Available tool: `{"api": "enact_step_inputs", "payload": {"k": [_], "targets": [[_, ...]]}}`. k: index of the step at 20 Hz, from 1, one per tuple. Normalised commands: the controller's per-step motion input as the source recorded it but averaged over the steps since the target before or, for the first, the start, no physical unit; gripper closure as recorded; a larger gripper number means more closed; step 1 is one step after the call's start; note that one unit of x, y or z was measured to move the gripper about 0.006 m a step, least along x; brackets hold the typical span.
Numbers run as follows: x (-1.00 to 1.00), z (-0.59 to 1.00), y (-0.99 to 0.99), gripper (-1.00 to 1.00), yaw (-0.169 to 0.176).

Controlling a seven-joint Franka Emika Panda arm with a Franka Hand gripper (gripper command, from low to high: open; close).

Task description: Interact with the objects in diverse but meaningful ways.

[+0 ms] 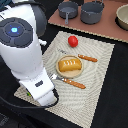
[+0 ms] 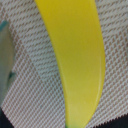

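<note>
A yellow banana (image 2: 77,60) fills the wrist view at very close range, lying on the woven placemat (image 2: 30,45). A blurred grey shape (image 2: 4,60) sits at the frame's edge; I cannot tell if it is a finger. In the exterior view the white arm (image 1: 25,55) reaches down over the mat's near corner on the exterior view's left, hiding the banana and the fingertips. A golden-orange bread loaf (image 1: 69,64) rests on a round tan plate (image 1: 59,71) mid-mat. A red tomato (image 1: 73,41) sits beyond it. The white piece is out of view.
A wooden-handled knife (image 1: 85,57) lies beside the plate and a wooden-handled fork (image 1: 69,81) in front of it. Two dark grey pots (image 1: 80,11) stand on a board at the back, with a bowl (image 1: 122,16) at the exterior view's far right.
</note>
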Motion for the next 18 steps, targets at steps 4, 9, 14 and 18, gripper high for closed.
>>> {"api": "enact_step_inputs", "payload": {"k": [4,9,14,18], "targets": [[0.00,-0.15,0.00,1.00,0.047],[0.00,-0.12,0.00,1.00,0.047],[-0.01,0.78,-0.01,1.00,0.004],[0.14,1.00,0.00,1.00,-0.027]]}}
